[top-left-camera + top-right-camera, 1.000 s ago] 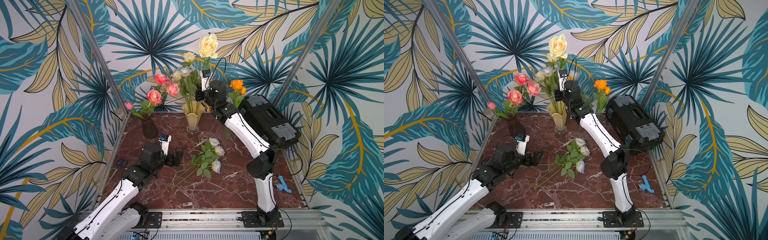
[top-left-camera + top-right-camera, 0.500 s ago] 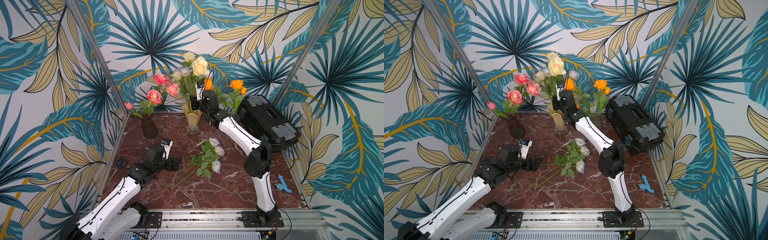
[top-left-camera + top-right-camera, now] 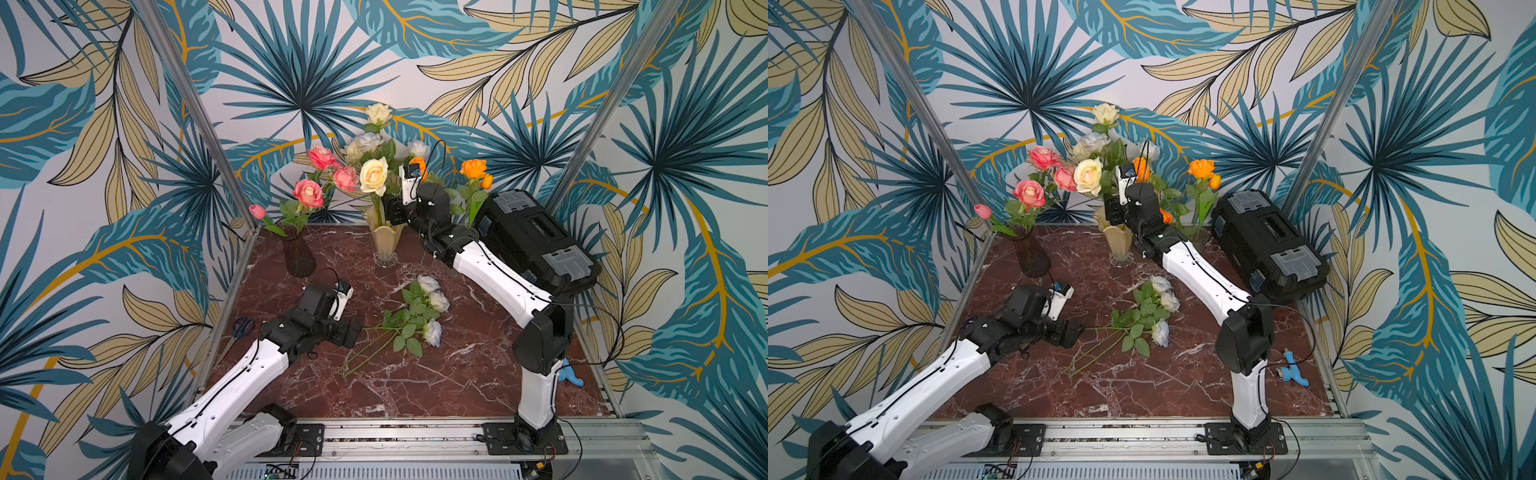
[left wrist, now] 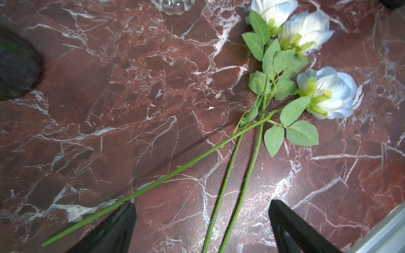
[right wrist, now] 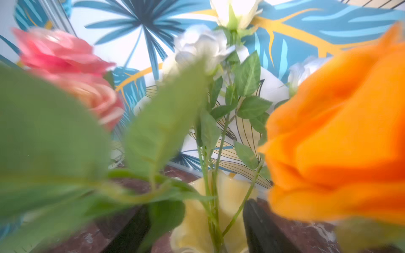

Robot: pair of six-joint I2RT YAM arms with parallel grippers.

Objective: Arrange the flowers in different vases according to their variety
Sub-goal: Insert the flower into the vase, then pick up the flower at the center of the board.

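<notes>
Three pale-blue and white roses [image 3: 428, 307] [image 3: 1160, 307] [image 4: 306, 65] lie on the marble table, stems crossing. My left gripper [image 3: 350, 332] [image 4: 202, 219] hovers low over those stems, open, with two stems between its fingers. The cream-yellow vase [image 3: 384, 241] [image 3: 1120, 245] [image 5: 197, 219] holds white and cream roses, among them a large cream rose [image 3: 374, 174]. My right gripper [image 3: 392, 210] [image 5: 195, 223] stands open at that vase's rim, its stems between the jaws but untouched. Pink roses [image 3: 309, 193] fill the dark purple vase [image 3: 298, 255]. Orange roses [image 3: 473, 168] rise behind the right arm; their vase is mostly hidden.
A black toolbox [image 3: 536, 241] [image 3: 1271, 245] sits at the back right beside the right arm. Scissors [image 3: 241, 326] lie at the left table edge, and a small blue tool [image 3: 1293, 372] at the right edge. Metal posts stand at both back corners.
The right gripper came down with the cream rose, set its stem in the cream-yellow vase and opened. The left arm shifted closer to the stems lying on the table.
</notes>
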